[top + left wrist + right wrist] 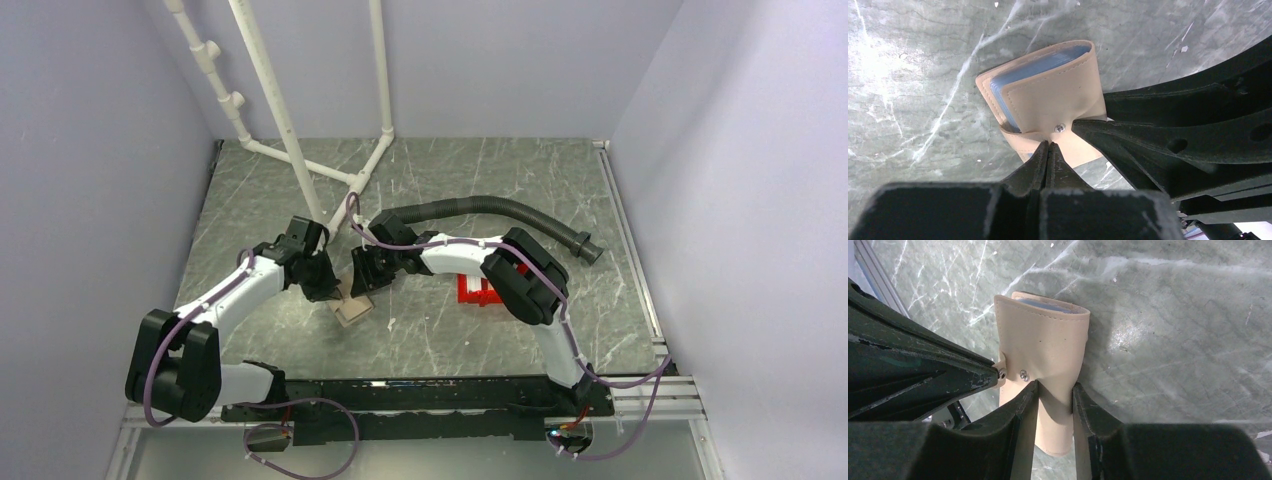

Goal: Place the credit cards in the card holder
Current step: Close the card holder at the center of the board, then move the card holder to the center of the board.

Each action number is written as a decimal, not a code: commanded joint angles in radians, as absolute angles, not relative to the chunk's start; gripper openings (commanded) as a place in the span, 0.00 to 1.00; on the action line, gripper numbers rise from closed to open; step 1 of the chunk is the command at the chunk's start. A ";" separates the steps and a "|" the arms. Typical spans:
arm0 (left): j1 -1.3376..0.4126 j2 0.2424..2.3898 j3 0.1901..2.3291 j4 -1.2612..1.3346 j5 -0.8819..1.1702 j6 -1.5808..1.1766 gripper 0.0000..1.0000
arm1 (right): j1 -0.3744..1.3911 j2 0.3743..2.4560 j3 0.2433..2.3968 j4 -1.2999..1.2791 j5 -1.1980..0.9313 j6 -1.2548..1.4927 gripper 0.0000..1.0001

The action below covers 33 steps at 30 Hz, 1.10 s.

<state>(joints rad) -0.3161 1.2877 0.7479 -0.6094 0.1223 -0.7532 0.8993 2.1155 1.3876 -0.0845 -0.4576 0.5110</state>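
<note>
The tan card holder (353,309) sits at mid-table between both grippers. In the left wrist view the holder (1048,95) is folded, with its snap (1060,128) facing up and pale blue layered edges (1033,67) showing inside; I cannot tell whether these are pockets or cards. My left gripper (1048,144) is shut on the holder's near flap edge. My right gripper (1055,390) is shut on the holder's body (1040,340), pinching it between both fingers. No loose credit cards show in any view.
A red bin (478,291) sits right of the holder, partly behind the right arm. A black corrugated hose (500,208) curves across the back right. A white pipe frame (290,130) stands at the back left. The grey marbled table (450,340) surrounds the holder.
</note>
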 commanded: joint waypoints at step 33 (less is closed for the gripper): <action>-0.360 1.257 0.683 -0.400 0.083 -0.829 0.00 | 0.937 2.160 1.432 -0.026 -0.645 0.516 0.16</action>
